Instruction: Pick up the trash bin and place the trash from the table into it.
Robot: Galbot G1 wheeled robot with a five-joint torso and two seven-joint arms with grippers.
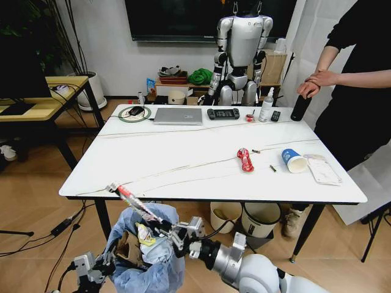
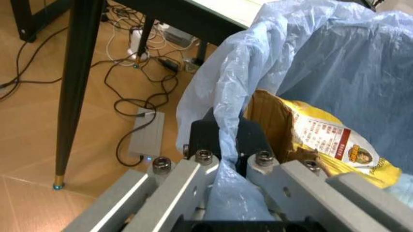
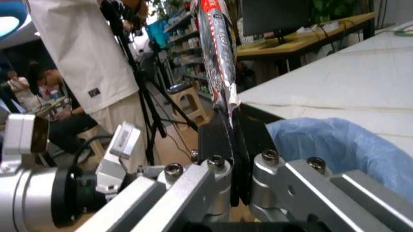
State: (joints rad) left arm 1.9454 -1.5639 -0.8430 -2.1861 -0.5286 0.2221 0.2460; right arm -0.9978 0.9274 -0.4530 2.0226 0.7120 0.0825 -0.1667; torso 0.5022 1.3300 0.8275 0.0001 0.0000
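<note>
Below the near edge of the white table (image 1: 201, 183), the left gripper (image 1: 109, 264) is pinching the bin (image 1: 146, 256) bag's rim, while the right gripper (image 1: 164, 227), clamped on a red-and-white tube (image 1: 135, 202), is needing to come squarely above the opening before letting go.

Head overlooks table (image 1: 201, 159); wrists seemingly share bin (image 2: 335, 63)
</note>
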